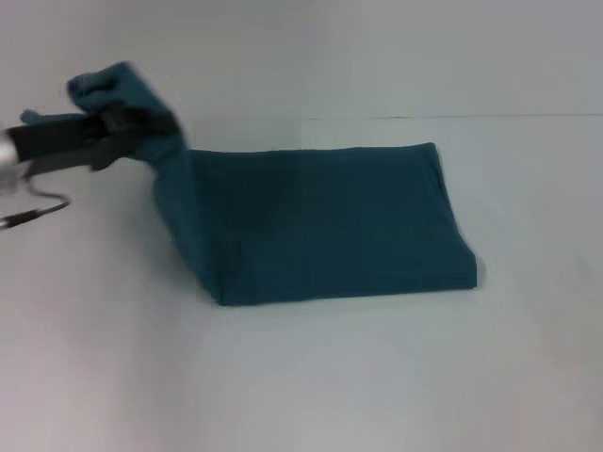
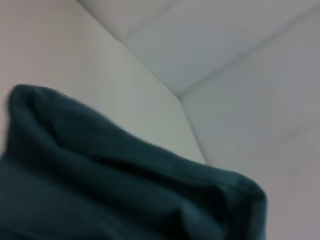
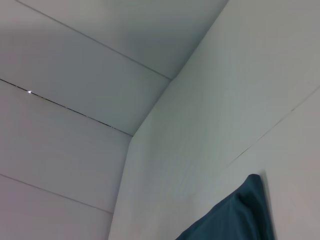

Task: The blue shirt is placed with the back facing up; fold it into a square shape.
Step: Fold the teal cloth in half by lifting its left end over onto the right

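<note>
Left end effector (image 1: 118, 127) is clamped on the raised left end of the blue shirt (image 1: 320, 221), whose folded body lies flat on the desk (image 1: 311, 386), long axis running rightward away from the grip. Judged next: carry that end rightward over the body; nothing obstructs. Right end effector is not visible.

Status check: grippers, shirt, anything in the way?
Left gripper holds shirt end lifted off table, robot's left. Right gripper out of view. Rest of shirt flat, partly folded. Nothing in the way.
</note>
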### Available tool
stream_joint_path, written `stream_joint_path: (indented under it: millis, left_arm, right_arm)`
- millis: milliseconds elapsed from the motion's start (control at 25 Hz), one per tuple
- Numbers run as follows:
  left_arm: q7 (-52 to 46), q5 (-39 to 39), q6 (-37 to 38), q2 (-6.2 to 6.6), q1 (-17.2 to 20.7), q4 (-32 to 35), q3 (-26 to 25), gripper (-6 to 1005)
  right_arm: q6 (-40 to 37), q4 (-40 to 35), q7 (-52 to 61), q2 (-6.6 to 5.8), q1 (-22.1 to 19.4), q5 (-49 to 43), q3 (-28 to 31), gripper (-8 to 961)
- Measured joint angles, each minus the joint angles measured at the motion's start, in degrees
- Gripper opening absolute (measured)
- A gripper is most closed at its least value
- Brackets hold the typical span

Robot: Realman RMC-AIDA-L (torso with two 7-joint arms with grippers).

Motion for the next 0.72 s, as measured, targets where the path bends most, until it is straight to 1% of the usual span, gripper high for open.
stream_joint_path:
  millis: [160, 240, 280, 440, 600, 720]
  left_arm:
    - [-0.5, 0.2, -1.7, -1.93, -4.5, -0.1, 4.2, 60]
    - [-1.3, 0.5, -3.8, -2.74, -6.5, -0.4, 7.8, 60]
    - [-1.8, 0.6, -5.1, -2.94, -7.2, -0.6, 9.9, 60]
    - [-4.3, 0.7, -11.9, -3.05, -10.9, -3.1, 19.6, 60]
    - [-5.2, 1.0, -17.0, -3.16, -13.9, -6.4, 24.5, 61]
    - [-5.3, 1.2, -19.7, -3.70, -15.3, -7.7, 26.7, 61]
  right_arm:
    - [0.1, 0.2, 0.0, 0.21, 0.0, 0.0, 0.0, 794]
    - [0.1, 0.3, 0.0, 0.32, 0.1, 0.0, 0.0, 794]
    - [0.1, 0.4, 0.0, 0.35, 0.1, 0.0, 0.0, 794]
    - [0.1, 0.7, -0.1, 0.39, 0.4, 0.0, -0.5, 794]
    - [0.1, 0.7, -0.1, 0.46, 0.6, 0.0, -1.3, 794]
    - [0.0, 0.7, -0.1, 0.54, 0.7, 0.0, -1.6, 795]
